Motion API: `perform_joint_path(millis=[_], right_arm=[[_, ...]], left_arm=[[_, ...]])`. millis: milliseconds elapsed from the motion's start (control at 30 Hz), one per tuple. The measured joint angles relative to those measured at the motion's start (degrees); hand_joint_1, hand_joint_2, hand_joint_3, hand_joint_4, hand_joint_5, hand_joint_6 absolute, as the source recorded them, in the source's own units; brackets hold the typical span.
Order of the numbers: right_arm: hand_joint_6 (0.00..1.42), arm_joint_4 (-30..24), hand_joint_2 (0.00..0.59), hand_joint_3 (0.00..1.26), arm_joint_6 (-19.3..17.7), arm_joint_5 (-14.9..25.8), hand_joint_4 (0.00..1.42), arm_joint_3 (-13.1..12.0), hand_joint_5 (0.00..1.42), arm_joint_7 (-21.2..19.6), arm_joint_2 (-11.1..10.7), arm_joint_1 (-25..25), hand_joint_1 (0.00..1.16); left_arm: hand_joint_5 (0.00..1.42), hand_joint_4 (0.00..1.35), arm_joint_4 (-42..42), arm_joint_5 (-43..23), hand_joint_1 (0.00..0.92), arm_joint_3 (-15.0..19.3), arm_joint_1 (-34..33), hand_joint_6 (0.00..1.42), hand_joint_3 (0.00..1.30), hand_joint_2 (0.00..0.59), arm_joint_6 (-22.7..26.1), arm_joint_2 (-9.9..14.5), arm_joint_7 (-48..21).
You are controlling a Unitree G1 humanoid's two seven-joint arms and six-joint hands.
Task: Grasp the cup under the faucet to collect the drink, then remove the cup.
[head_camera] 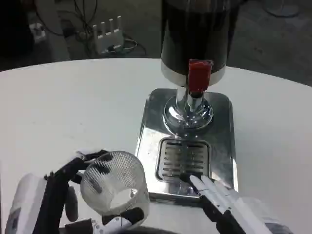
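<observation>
Both hands sit near the drip tray [222, 146]: my left hand [58, 200] grips the clear cup [114, 187] beside it, the right hand [219, 192], fingers together, hovers over its front edge. Next I judge: cup onto grate under the red faucet [199, 75].

Clear ribbed cup [114, 187], upright, left of the red-handled faucet [199, 75].

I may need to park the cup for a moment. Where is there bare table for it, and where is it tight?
Bare table stretches wide to the left of the dispenser base, beyond the left hand holding the clear cup. A narrower bare strip lies right of the base. It is crowded at the drip grate, where the right hand hovers under the red tap handle.
</observation>
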Motion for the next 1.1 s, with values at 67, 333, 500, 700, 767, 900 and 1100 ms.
perform_joint_path(millis=[67, 333, 500, 700, 767, 900, 1100], right_arm=[[0.0, 0.0, 0.456, 0.05, 0.0, 0.0, 0.0, 0.0, 0.0, 0.0, 0.0, 0.01, 0.54], [0.0, 0.0, 0.456, 0.05, 0.0, 0.06, 0.0, -0.16, 0.0, -0.08, -0.01, 0.15, 0.54], [0.0, 0.0, 0.456, 0.05, 0.0, 0.18, 0.0, -0.34, 0.0, -0.1, -0.01, 0.46, 0.54], [0.0, -0.03, 0.456, 0.05, 0.0, 0.18, 0.0, -0.44, 0.0, -0.11, 0.08, 0.53, 0.54], [0.0, -0.33, 0.456, 0.05, 0.0, 0.17, 0.0, -0.55, 0.0, -0.12, 0.14, 0.99, 0.54], [0.0, -1.45, 0.462, 0.05, 0.0, 0.28, 0.0, -1.37, 0.0, -0.12, 0.22, 1.71, 0.54], [0.0, -2.02, 0.467, 0.05, 0.02, 1.13, 0.0, -3.23, 0.0, -0.13, 0.14, 2.89, 0.54]], left_arm=[[0.98, 0.88, 0.0, 0.0, 0.839, 0.0, 0.22, 1.24, 0.8, 0.07, 0.0, 0.0, 0.0], [0.99, 0.88, 0.0, 0.0, 0.838, 0.02, 0.24, 1.24, 0.8, 0.072, 0.0, 0.0, 0.0], [0.99, 0.88, 0.01, 0.02, 0.835, 0.01, 0.22, 1.24, 0.8, 0.076, 0.0, 0.0, 0.0], [0.98, 0.88, 1.16, -0.01, 0.837, 0.43, -0.64, 1.24, 0.8, 0.08, -0.11, 0.03, 0.0], [0.98, 0.88, 3.24, -0.54, 0.838, 1.44, -1.48, 1.24, 0.8, 0.081, -0.5, 0.23, 0.01], [0.99, 0.88, 7.78, -0.91, 0.84, 3.1, -5.2, 1.24, 0.8, 0.082, -1.04, 1.07, 0.29], [0.99, 0.88, 16.58, -1.05, 0.836, 4.37, -13.88, 1.24, 0.8, 0.081, -1.36, 2.81, 1.26]])
